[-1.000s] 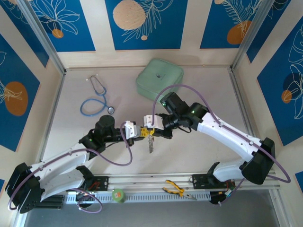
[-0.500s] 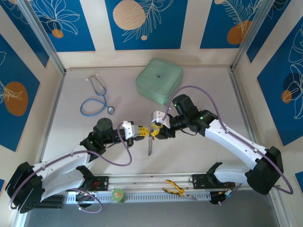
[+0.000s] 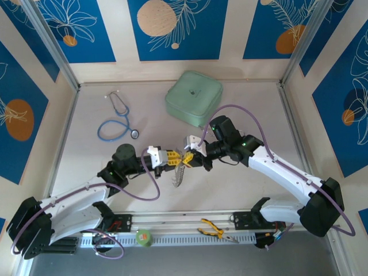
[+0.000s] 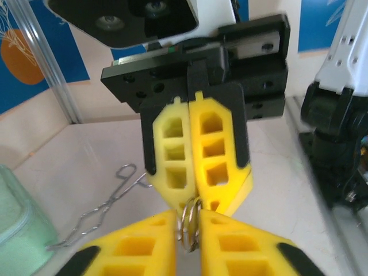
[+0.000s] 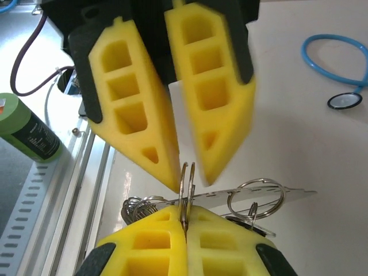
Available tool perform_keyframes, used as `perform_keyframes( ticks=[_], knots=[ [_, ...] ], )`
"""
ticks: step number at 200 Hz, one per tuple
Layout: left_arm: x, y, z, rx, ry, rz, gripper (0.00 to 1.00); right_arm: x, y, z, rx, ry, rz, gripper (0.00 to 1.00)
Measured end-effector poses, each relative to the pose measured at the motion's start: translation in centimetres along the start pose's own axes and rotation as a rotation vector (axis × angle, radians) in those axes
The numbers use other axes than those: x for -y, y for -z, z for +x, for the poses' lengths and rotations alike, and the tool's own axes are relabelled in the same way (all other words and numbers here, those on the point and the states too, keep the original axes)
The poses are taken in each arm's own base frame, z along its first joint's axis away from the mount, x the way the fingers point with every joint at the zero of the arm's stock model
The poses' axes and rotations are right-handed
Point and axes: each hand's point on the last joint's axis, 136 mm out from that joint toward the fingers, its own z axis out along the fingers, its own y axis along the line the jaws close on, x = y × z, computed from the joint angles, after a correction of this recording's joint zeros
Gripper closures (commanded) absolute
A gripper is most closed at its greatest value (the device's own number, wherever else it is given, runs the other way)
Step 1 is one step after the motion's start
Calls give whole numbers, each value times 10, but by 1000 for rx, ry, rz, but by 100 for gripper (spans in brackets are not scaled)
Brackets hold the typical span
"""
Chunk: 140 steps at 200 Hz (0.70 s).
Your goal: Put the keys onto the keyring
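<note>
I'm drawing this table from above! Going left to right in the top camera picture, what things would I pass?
First the blue stethoscope → dangling key bunch → yellow-handled pliers. The green case overlaps the key bunch, so I skipped it.

The left arm (image 3: 75, 198) and right arm (image 3: 282, 169) have white shells on the long links, dotted with small dark screws, and black joint housings with green lights. A purple cable (image 3: 238, 107) runs loose beside each. The left end effector (image 5: 190, 181) and right end effector (image 4: 194, 198) each bear two yellow wedge fingers (image 5: 132, 103) with rectangular cut-outs, black-backed, on a black screwed rail
</note>
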Motion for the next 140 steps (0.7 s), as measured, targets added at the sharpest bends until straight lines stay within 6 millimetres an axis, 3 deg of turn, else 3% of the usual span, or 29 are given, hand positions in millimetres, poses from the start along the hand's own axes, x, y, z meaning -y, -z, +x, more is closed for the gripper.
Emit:
perform_keyframes(
  ticks=[69,140],
  knots=[
    [-2,4,14,-107,-28,-15,66,-2,-1,6,-176,105,23,100],
    [4,-1,22,-141,-27,38,77,0,-13,15,-305,184,44,100]
  ],
)
